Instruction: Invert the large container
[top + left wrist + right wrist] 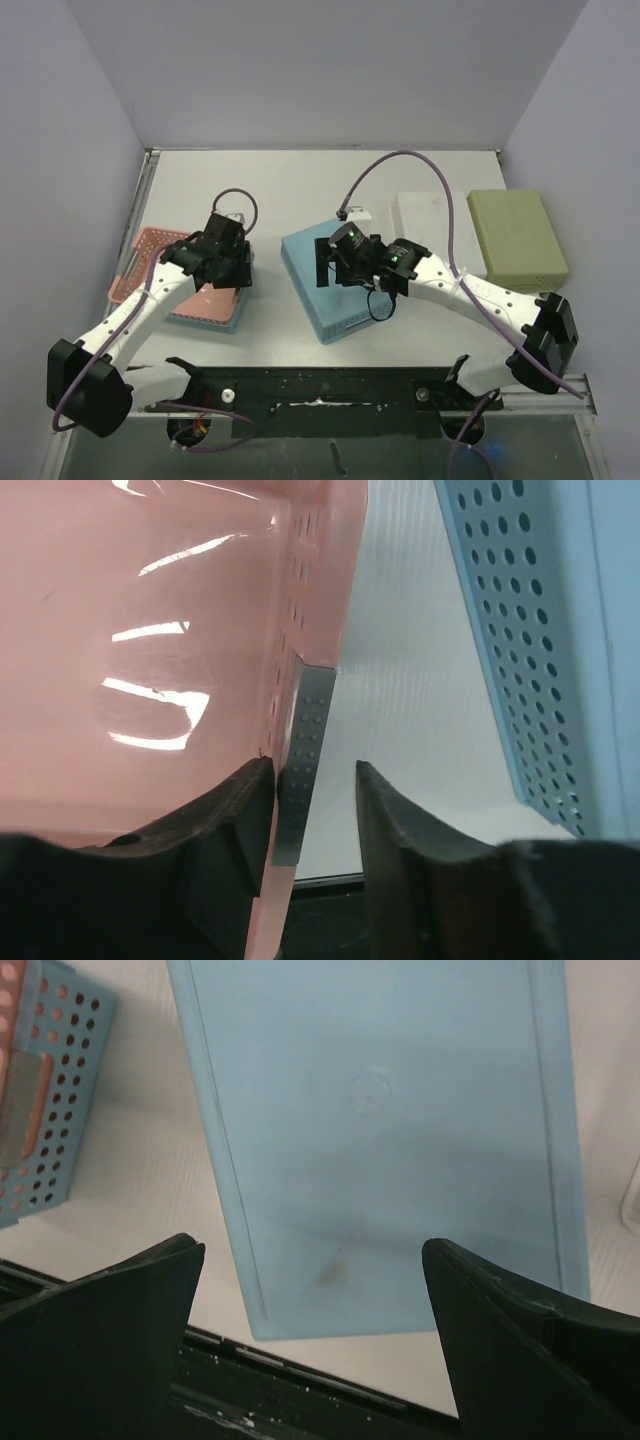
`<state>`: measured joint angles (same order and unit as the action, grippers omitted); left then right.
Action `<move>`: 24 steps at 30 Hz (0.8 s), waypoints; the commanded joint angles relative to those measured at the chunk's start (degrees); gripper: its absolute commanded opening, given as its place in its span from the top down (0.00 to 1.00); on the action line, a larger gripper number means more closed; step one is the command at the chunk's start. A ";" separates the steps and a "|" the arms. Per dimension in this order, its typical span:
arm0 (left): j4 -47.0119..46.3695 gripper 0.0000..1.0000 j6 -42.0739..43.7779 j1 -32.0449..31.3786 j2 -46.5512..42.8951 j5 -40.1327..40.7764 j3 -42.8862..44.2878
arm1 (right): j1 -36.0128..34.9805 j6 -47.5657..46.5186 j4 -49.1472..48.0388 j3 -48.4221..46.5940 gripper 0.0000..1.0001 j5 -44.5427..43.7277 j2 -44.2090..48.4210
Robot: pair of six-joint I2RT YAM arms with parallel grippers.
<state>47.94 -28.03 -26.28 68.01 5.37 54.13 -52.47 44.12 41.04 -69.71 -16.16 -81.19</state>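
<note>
The large light-blue container (325,285) lies at the table's middle with its flat bottom up, its perforated side showing in the left wrist view (520,650). My right gripper (328,265) hovers over that bottom (380,1110), jaws wide open (312,1250) and empty. My left gripper (228,278) is open (313,770) and straddles the wall of a pink basket (150,640). Its left finger (235,810) sits inside the basket against the wall. Its right finger (400,830) is outside, apart from it.
The pink basket (150,255) lies at the left, partly on a small blue perforated basket (215,315). A white container (425,215) and a green container (517,238) stand at the right. A black rail (320,385) runs along the near edge.
</note>
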 commanded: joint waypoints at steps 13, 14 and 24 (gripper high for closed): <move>2.52 1.00 2.73 0.70 1.15 -0.09 13.40 | -22.63 30.83 10.40 20.93 0.02 -4.82 15.08; 3.59 1.00 2.91 0.71 1.16 0.25 16.28 | -22.77 30.55 8.88 21.28 0.02 -4.90 14.24; 13.68 1.00 2.30 0.79 -0.92 2.84 33.09 | -3.30 10.50 -12.76 19.24 0.02 -3.27 3.58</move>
<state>57.87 -26.28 -25.78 69.63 5.91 81.17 -65.30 64.75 41.95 -48.25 -19.49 -76.16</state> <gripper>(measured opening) 0.123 0.977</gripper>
